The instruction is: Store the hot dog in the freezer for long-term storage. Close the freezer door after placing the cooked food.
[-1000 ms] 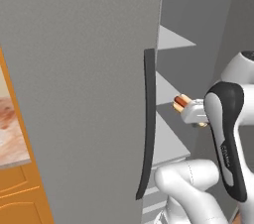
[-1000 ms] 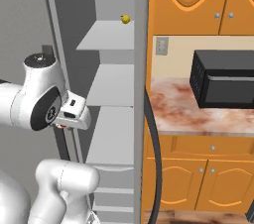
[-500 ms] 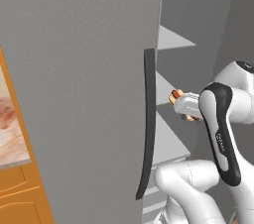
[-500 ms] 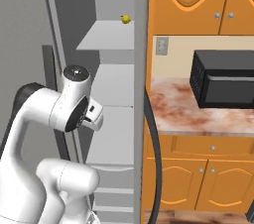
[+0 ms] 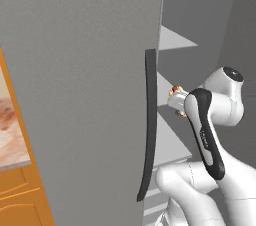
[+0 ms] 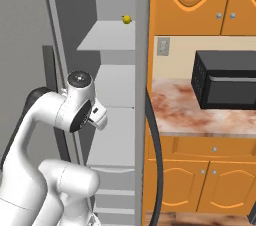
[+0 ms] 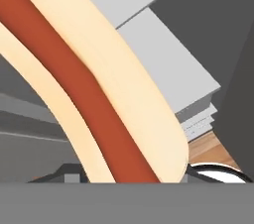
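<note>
The hot dog (image 7: 106, 94), a tan bun with a red sausage along it, lies close across the hand view. My gripper (image 5: 178, 102) is shut on it, and the hot dog's tip (image 5: 175, 91) pokes out toward the freezer (image 5: 172, 135). The hand hovers in front of the white shelves, at about the height of the middle shelf (image 6: 116, 140). From the right base view the hand (image 6: 98, 115) is mostly hidden behind the wrist. The freezer door (image 5: 80, 95) stands swung open at the left, its long black handle (image 5: 148, 120) close beside the hand.
A small yellow fruit (image 6: 127, 19) sits on the freezer's upper shelf (image 6: 107, 40). The other fridge door's edge (image 6: 142, 45) and its black handle (image 6: 155, 145) bound the freezer on the right. Beyond are a black microwave (image 6: 225, 80), a counter (image 6: 200, 117) and orange cabinets (image 6: 200, 0).
The hand has carried the hot dog a little up and further in toward the freezer shelves, and the wrist has turned. The grip stays the same.
</note>
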